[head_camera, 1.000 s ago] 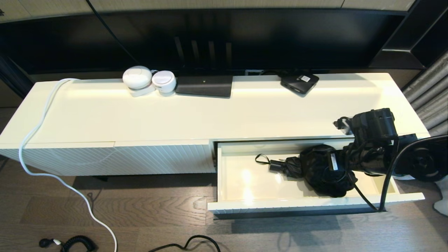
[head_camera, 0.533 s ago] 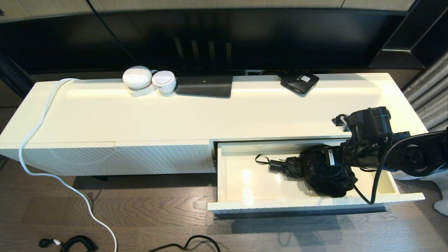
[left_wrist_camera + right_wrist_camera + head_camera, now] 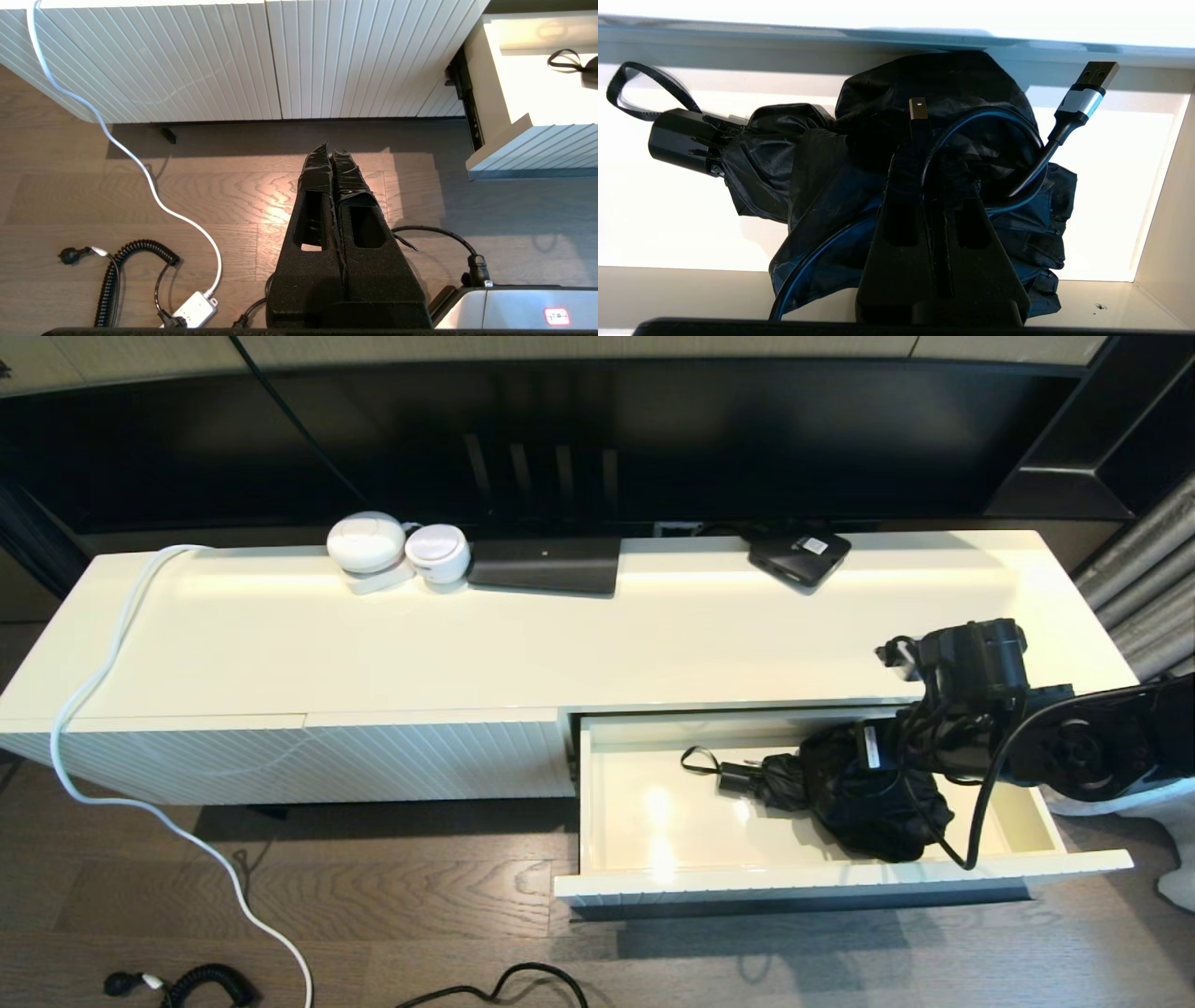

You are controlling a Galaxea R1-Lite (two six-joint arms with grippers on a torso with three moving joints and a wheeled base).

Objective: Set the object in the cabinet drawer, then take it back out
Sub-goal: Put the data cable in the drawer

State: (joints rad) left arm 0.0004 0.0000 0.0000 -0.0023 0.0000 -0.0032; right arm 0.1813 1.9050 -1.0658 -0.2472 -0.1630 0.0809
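The cabinet drawer (image 3: 747, 877) stands pulled out at the right, and its glossy cream floor (image 3: 668, 224) shows. A folded black umbrella (image 3: 859, 793) (image 3: 784, 154) lies inside with its strap handle pointing left. My right gripper (image 3: 894, 749) (image 3: 924, 158) hovers just over the umbrella, shut on a looped black USB cable (image 3: 971, 840) (image 3: 1036, 163). The silver plug (image 3: 1085, 95) sticks up free. One loop hangs down to the drawer's front rim. My left gripper (image 3: 331, 151) is shut and empty above the floor, in front of the ribbed panel.
On the cabinet top (image 3: 560, 644) sit two white round devices (image 3: 397, 549), a dark flat box (image 3: 544, 565) and a small black box (image 3: 799, 555). A white cord (image 3: 112, 663) runs off the left end onto the wooden floor, where more cables (image 3: 140, 261) lie.
My right arm has shifted left and a little back over the drawer. The hanging cable loop moved left and rose with it. The umbrella has stayed put.
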